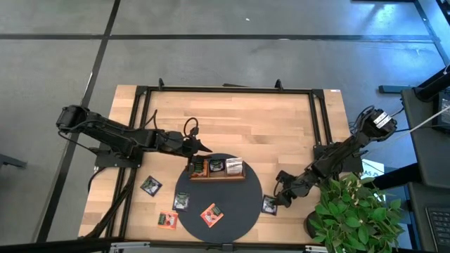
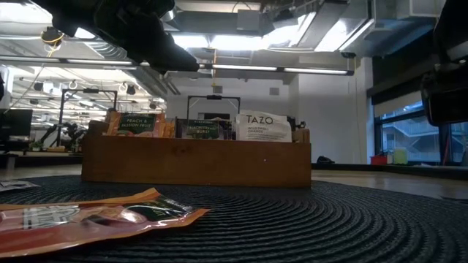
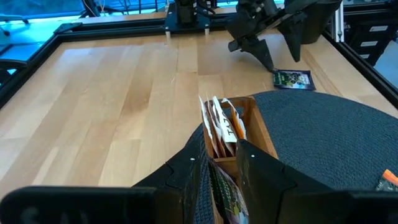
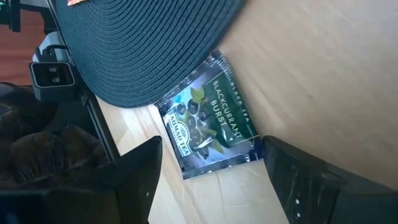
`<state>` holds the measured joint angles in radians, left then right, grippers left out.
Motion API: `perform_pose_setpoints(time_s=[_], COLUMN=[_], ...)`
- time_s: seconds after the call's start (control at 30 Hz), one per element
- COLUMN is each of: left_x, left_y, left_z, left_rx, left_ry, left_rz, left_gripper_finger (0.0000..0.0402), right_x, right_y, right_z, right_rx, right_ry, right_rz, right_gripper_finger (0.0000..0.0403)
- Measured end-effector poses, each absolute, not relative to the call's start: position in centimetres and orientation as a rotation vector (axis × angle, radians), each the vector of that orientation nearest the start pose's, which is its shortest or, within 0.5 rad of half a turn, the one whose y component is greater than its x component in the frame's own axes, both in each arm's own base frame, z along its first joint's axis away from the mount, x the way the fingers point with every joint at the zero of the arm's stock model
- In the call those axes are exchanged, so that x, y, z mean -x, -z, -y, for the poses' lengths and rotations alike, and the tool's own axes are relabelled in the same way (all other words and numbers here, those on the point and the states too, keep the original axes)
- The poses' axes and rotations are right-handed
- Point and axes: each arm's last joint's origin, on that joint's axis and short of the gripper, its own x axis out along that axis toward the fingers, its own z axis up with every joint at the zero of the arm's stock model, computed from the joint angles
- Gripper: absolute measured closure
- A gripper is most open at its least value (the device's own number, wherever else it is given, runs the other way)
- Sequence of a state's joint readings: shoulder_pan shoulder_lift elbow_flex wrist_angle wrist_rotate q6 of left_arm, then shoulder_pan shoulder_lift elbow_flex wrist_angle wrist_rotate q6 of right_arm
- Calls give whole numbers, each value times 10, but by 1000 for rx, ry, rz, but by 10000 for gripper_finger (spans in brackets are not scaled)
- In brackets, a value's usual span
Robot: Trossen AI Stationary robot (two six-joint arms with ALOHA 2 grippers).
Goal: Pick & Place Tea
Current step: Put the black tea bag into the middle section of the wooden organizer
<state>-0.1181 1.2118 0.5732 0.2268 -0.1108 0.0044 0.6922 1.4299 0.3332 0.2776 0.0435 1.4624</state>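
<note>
Over the wooden tray's [image 1: 217, 174] left end, the left claw [image 3: 219, 163] hung part open and empty; the right claw [image 4: 208, 163] stood spread around a foil blackcurrant sachet [image 4: 208, 130] beside the ribbed round mat [image 1: 239, 204].

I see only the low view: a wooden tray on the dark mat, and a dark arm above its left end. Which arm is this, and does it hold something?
Observer: It is the left arm. The left gripper hangs at the tray's left end, jaws part open and empty.
Operator: And where is the right arm? My view shows almost nothing of it.
Observer: The right gripper is low over the bare wood beside the mat's right edge, jaws open.
Operator: Is a sachet under it?
Observer: Yes. A blackcurrant sachet lies flat between the open jaws, with one edge at the mat's rim.
</note>
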Motion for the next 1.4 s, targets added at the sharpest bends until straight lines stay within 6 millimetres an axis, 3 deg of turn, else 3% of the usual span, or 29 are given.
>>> perform_pose_setpoints(time_s=[0.23, 0.47, 0.6, 0.83, 1.0, 1.4], left_x=[-247, -247, -256, -306, -350, -438], left_y=[-214, -214, -210, -213, -219, -193], left_z=[26, 26, 31, 65, 90, 151], left_rx=[-51, -45, -82, -239, -243, -307], left_ry=[8, 12, 100, 247, 387, 536], left_rz=[-409, -407, -377, -411, -407, -564], left_gripper_finger=[302, 302, 302, 302, 302, 302], right_x=[-166, -164, -164, -164, -164, -164], right_y=[-101, -99, -98, -98, -98, -98], right_z=[-136, -135, -134, -134, -134, -133], right_rx=[-1036, -1020, -980, -969, -968, -960], right_ry=[66, 83, 70, 68, 71, 86], right_rz=[-1043, -1057, -1052, -1047, -1046, -1024], right_gripper_finger=[144, 217, 252, 278, 281, 281])
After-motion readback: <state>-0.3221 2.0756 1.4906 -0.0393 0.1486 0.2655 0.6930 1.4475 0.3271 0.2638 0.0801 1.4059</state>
